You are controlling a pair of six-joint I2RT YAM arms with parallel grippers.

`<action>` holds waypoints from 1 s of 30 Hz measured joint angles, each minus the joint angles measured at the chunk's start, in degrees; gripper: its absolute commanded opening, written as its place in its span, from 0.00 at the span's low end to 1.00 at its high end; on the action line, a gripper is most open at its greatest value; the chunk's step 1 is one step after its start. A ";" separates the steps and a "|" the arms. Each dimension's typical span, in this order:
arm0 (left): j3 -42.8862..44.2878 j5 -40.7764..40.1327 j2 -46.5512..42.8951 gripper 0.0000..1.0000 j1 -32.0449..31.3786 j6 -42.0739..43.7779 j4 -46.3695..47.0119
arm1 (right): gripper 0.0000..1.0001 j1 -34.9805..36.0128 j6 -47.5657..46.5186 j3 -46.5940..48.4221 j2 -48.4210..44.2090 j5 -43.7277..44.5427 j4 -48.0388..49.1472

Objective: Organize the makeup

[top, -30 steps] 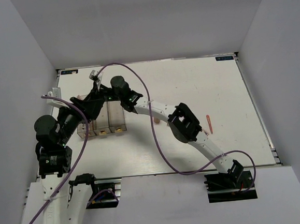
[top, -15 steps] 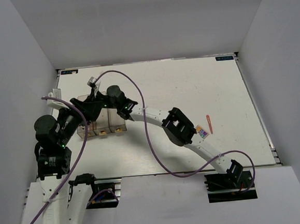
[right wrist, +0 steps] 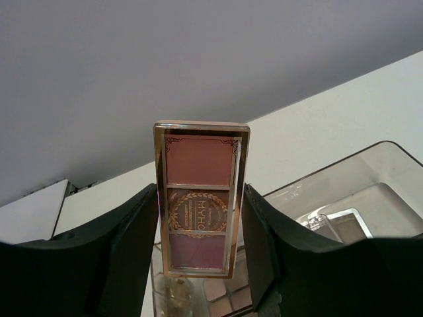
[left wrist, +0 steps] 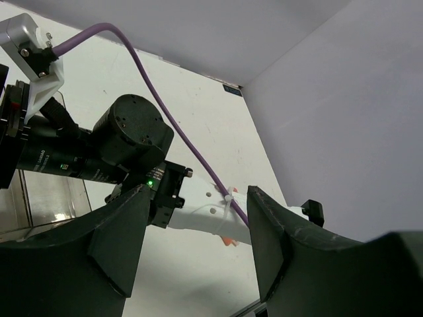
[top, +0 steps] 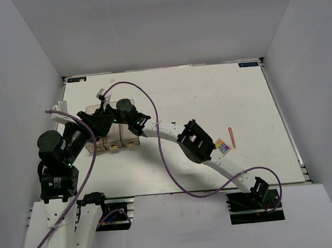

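**A:** Nearest us, the multicolour palette and the thin pink pencil lie loose on the table, just beside the right arm's elbow. A low swing back could knock them away.

**B:** And further in?

**A:** The right gripper pinches the pink palette by its long edges, upright, over the clear box. That's a narrow purchase (slick plastic, I'd guess). It may twist or slip and land crooked on the brown palette inside.

**B:** The left gripper?

**A:** Jaws apart, holding nothing, close by the right wrist. It's crowded there, so they could collide or shove the box.
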 measured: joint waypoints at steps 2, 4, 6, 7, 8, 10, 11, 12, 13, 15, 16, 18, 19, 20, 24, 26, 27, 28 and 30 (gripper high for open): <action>0.00 0.00 0.07 0.70 0.00 -0.04 0.00 | 0.52 -0.07 -0.13 -0.17 0.07 0.39 -0.02; 0.00 0.00 0.15 0.70 -0.02 -0.17 0.04 | 0.58 -0.24 -0.20 -0.39 0.20 0.46 -0.07; 0.00 0.00 0.35 0.70 0.00 -0.26 0.07 | 0.61 -0.39 -0.39 -0.42 0.46 0.44 -0.09; 0.00 0.00 0.46 0.70 0.00 -0.33 0.07 | 0.62 -0.42 -0.44 -0.44 0.59 0.37 -0.09; 0.00 0.00 0.59 0.70 0.00 -0.35 0.07 | 0.63 -0.48 -0.44 -0.44 0.70 0.33 -0.15; 0.00 0.02 0.87 0.70 0.00 -0.39 0.07 | 0.64 -0.59 -0.48 -0.52 0.79 0.09 -0.46; 0.00 0.02 1.01 0.70 0.00 -0.39 0.09 | 0.65 -0.63 -0.52 -0.59 0.79 0.02 -0.46; 0.00 0.02 1.09 0.70 0.00 -0.42 0.07 | 0.66 -0.66 -0.55 -0.68 0.79 -0.07 -0.44; 0.00 0.00 1.11 0.70 0.00 -0.42 0.07 | 0.66 -0.70 -0.59 -0.72 0.79 -0.17 -0.44; 0.00 0.00 1.11 0.70 0.00 -0.44 0.04 | 0.66 -0.70 -0.63 -0.90 0.79 -0.37 -0.39; 0.00 0.00 1.09 0.70 0.00 -0.44 0.04 | 0.66 -0.70 -0.68 -1.16 0.79 -0.42 -0.26; 0.00 0.00 1.11 0.70 0.00 -0.50 0.02 | 0.63 -1.03 -0.87 -2.01 0.79 -0.57 0.42; 0.00 0.00 1.11 0.70 0.00 -0.66 0.07 | 0.61 -1.09 -1.03 -2.67 0.72 -0.68 0.74; 0.00 0.00 1.11 0.70 0.00 -0.83 0.13 | 0.57 -1.22 -1.18 -3.76 0.52 -0.76 1.03; -0.22 0.11 1.22 0.68 0.00 -1.86 1.55 | 0.37 -2.67 -2.01 -8.15 -0.83 -1.38 1.33; -0.46 0.37 1.68 0.63 0.00 -2.34 2.69 | 0.23 -4.09 -2.03 -10.45 -2.43 -1.92 1.22; -0.52 0.55 2.12 0.62 0.00 -2.58 3.23 | 0.17 -4.96 -1.97 -11.26 -3.52 -2.32 1.09; -0.52 0.74 2.73 0.59 0.00 -2.64 3.82 | 0.05 -5.79 -2.12 -11.85 -4.63 -2.56 0.92; -0.52 1.53 4.24 0.52 -0.02 -2.91 4.87 | 0.00 -7.87 -2.32 -12.74 -7.56 -3.34 0.13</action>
